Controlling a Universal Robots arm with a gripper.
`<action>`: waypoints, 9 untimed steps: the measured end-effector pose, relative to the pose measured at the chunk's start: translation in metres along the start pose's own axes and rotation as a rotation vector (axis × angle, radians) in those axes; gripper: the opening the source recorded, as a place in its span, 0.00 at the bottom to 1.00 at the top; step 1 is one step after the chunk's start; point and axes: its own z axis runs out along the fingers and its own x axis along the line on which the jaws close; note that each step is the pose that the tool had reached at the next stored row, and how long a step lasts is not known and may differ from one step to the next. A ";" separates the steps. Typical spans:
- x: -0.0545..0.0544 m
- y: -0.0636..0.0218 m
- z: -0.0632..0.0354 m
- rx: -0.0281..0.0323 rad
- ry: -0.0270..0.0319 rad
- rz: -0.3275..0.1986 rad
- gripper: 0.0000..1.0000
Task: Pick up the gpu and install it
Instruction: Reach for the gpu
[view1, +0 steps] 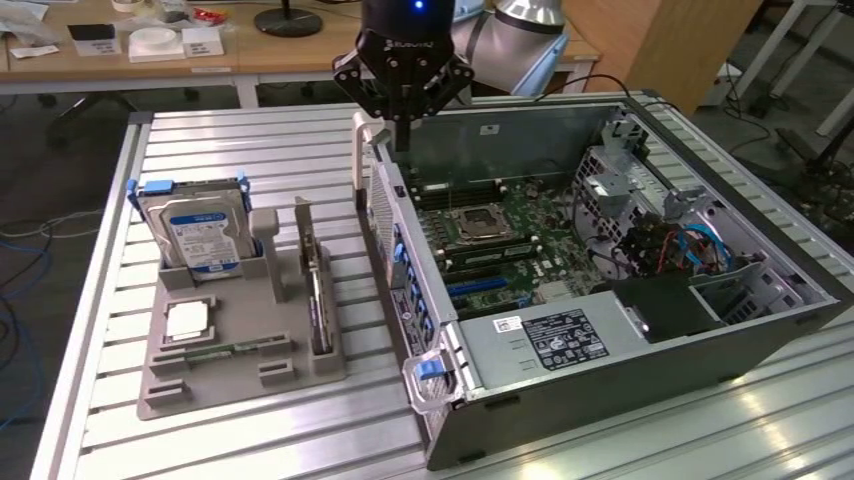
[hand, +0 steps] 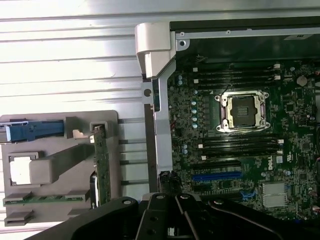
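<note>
The hard drive stands in the grey tray. At its three o'clock, the gpu sits on edge in the same tray. At one o'clock from the gpu, the gripper hangs clenched on nothing above the open computer case.

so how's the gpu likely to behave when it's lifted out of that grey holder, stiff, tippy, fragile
Probably stiff: the gpu is a thin circuit card holding itself straight on edge in the grey holder. Likely tippy if set down loose, as that edge is very narrow. Probably fragile, with bare green board showing along its edge.
</note>
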 end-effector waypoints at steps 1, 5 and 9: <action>0.000 0.0000 0.0000 0.0000 -0.0001 0.000 0.11; 0.002 -0.0001 0.0000 0.0000 0.0000 0.000 0.11; 0.003 -0.0002 -0.0001 0.0000 0.0000 0.000 0.11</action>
